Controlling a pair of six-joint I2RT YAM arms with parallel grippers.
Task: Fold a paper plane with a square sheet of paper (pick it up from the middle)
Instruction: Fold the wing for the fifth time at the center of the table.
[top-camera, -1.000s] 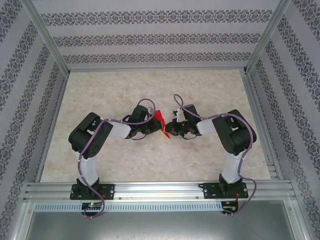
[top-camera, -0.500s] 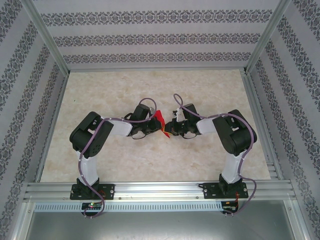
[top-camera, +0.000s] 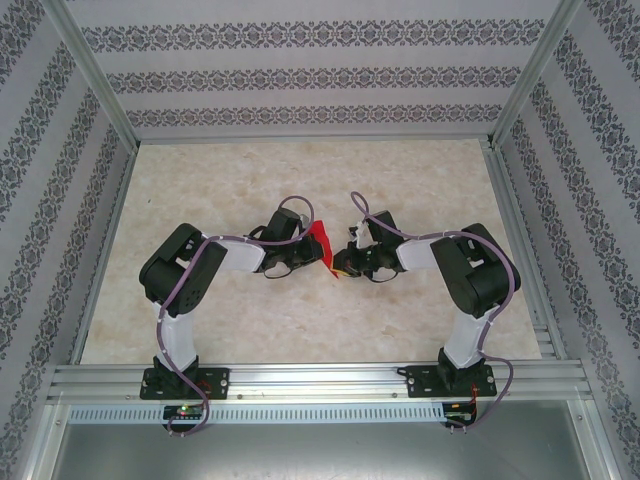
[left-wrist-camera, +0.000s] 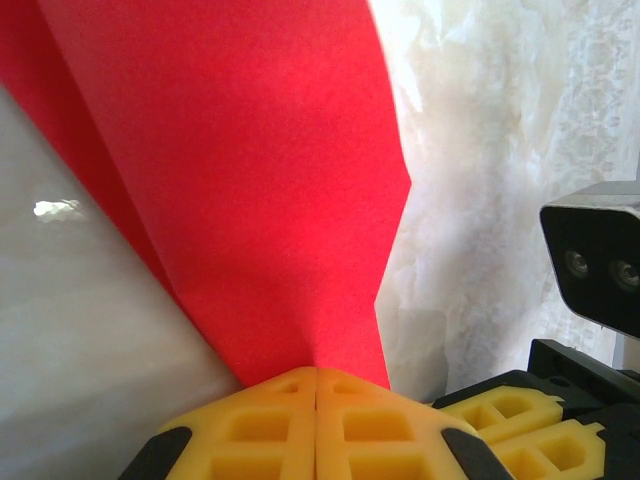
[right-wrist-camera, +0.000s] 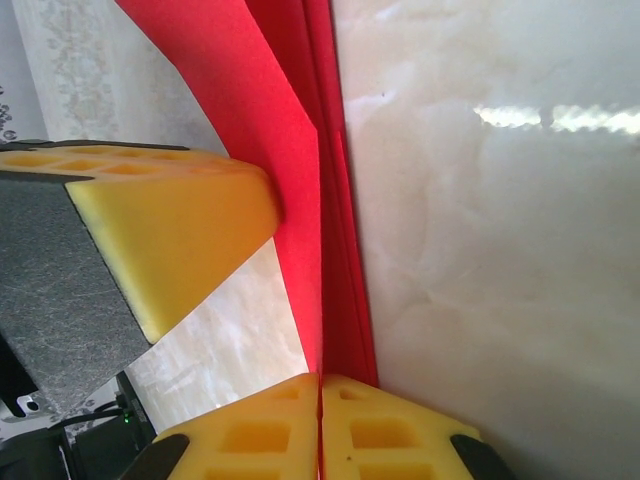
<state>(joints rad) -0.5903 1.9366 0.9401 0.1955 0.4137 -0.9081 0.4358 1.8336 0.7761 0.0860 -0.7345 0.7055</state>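
Left wrist, L pincer clamped shut on red paper, R pincer likewise.

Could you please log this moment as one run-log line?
left gripper: shut on red paper | right gripper: shut on red paper | red paper: partly folded, held between both grippers

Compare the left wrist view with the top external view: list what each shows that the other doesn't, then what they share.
Left wrist: the left end effector has its yellow pads shut on the red paper at its narrow end, with a fold line running up the sheet. Top external: the left arm and right arm bent inward from the near rail, the table, the patterned walls. Shared: the red paper, with the right end effector close beside it.
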